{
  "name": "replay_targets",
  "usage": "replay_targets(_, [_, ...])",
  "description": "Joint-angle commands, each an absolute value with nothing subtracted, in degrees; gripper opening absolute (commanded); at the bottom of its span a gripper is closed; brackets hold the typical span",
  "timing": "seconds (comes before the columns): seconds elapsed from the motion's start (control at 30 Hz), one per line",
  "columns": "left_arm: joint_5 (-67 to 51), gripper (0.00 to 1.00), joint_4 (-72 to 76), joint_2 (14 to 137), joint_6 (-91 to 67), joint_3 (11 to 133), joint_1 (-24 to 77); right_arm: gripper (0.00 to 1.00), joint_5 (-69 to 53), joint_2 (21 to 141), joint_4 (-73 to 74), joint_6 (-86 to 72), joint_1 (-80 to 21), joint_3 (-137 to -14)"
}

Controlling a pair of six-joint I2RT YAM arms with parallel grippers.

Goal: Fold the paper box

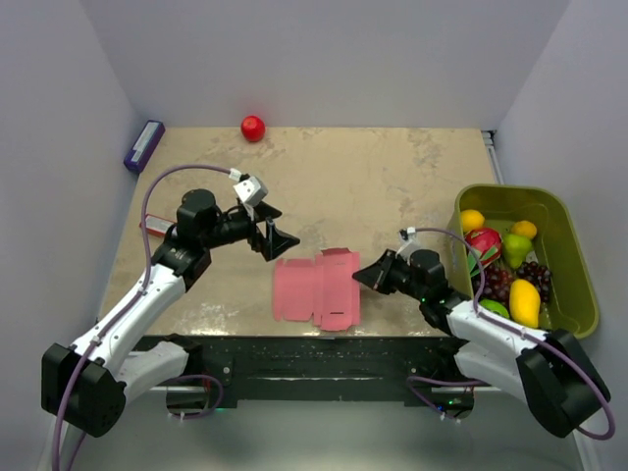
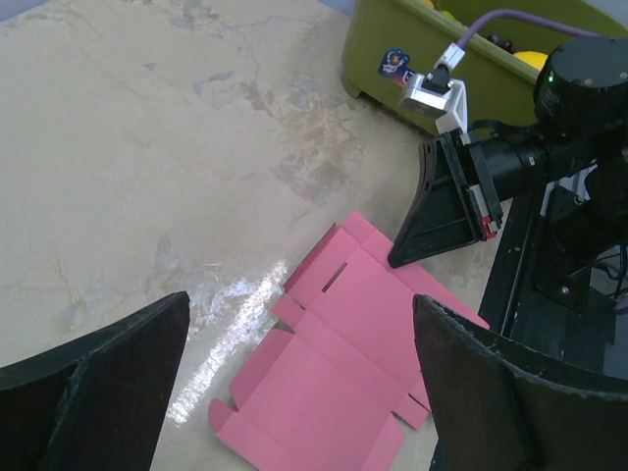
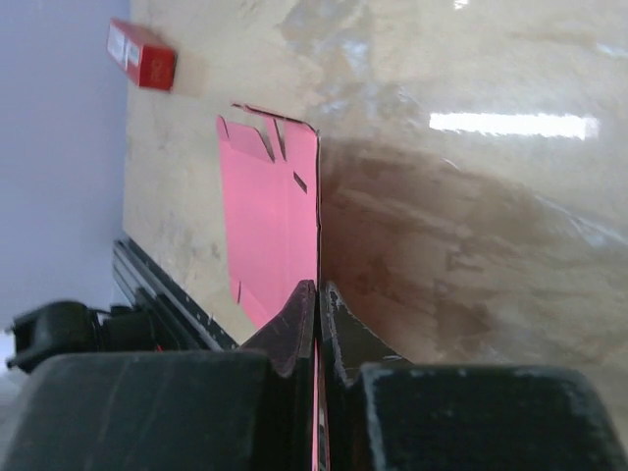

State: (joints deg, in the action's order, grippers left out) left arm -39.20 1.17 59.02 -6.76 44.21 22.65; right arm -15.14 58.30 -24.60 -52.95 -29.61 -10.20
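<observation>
Right gripper (image 3: pixel 317 290): jaws clenched on the edge of the paper box (image 1: pixel 314 287) nearest it, pink card visible between the fingers.
Paper box: pink die-cut sheet, unfolded, lying on the table (image 1: pixel 392 177) and spreading from the right fingertips toward the left gripper (image 1: pixel 276 235).
Left gripper: jaws spread wide, empty, raised just past the sheet's far side.
Green bin (image 1: pixel 510 190) of fruit: behind the right gripper.
Red packet (image 3: pixel 142 54): beyond the sheet, well apart.
Red ball (image 1: pixel 253 128), purple packet (image 1: pixel 143 145): farthest, by the back wall.

White arms (image 1: pixel 123 319), purple cables (image 1: pixel 149 206); left claw (image 1: pixel 280 240) and right claw (image 1: pixel 358 277) black.
</observation>
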Motion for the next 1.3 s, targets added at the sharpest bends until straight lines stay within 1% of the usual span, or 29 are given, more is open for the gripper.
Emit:
replay_targets(0.0, [-38.1, 1.00, 1.2, 58.0, -3.8, 45.2, 22.9, 0.00, -21.9, 57.6, -15.5, -41.3, -29.6, -23.0])
replay_targets(0.13, [-32.8, 1.00, 0.1, 57.1, -1.6, 45.4, 23.4, 0.00, -27.2, 60.2, -4.9, -33.0, -29.5, -33.6])
replay_targets(0.2, [-29.1, 1.00, -2.7, 56.3, -0.4, 45.5, 23.6, 0.00, -28.6, 62.6, 3.6, -27.4, -29.4, -40.8])
replay_targets(0.27, [-28.3, 1.00, -3.2, 55.7, -0.3, 45.4, 24.2, 0.00, -30.3, 64.6, 12.0, -22.1, -29.5, -47.7])
replay_targets(0.37, [-26.6, 1.00, -3.0, 54.7, 2.0, 45.4, 24.7, 0.00, -32.4, 68.7, 20.4, -16.0, -29.5, -54.5])
replay_targets(0.47, [-24.5, 1.00, -1.5, 53.0, 2.5, 44.2, 25.3, 0.00, -32.0, 71.4, 24.9, -12.6, -29.5, -57.9])
replay_targets(0.57, [-22.8, 1.00, -0.9, 51.5, 3.6, 43.0, 27.0, 0.00, -31.8, 72.6, 26.1, -11.9, -29.7, -59.5])
replay_targets(0.6, [-18.8, 1.00, -0.9, 51.3, 4.5, 42.9, 27.7, 0.00, -32.0, 72.9, 26.1, -12.0, -29.7, -59.8])
replay_targets(0.7, [-13.0, 0.97, -2.1, 52.1, 5.7, 43.2, 30.6, 0.00, -32.1, 73.6, 26.3, -12.6, -30.5, -60.9])
replay_targets(0.83, [-10.7, 0.97, -2.5, 53.8, 6.2, 43.2, 33.0, 0.00, -31.8, 74.7, 27.4, -12.3, -32.3, -62.8])
replay_targets(0.97, [-10.3, 0.96, -3.0, 55.8, 6.5, 43.7, 34.2, 0.00, -32.4, 75.5, 28.5, -11.7, -33.0, -64.2])
replay_targets(1.27, [-14.1, 0.96, -3.1, 59.3, 7.0, 44.0, 35.9, 0.00, -32.4, 77.2, 29.2, -10.9, -34.8, -65.3])
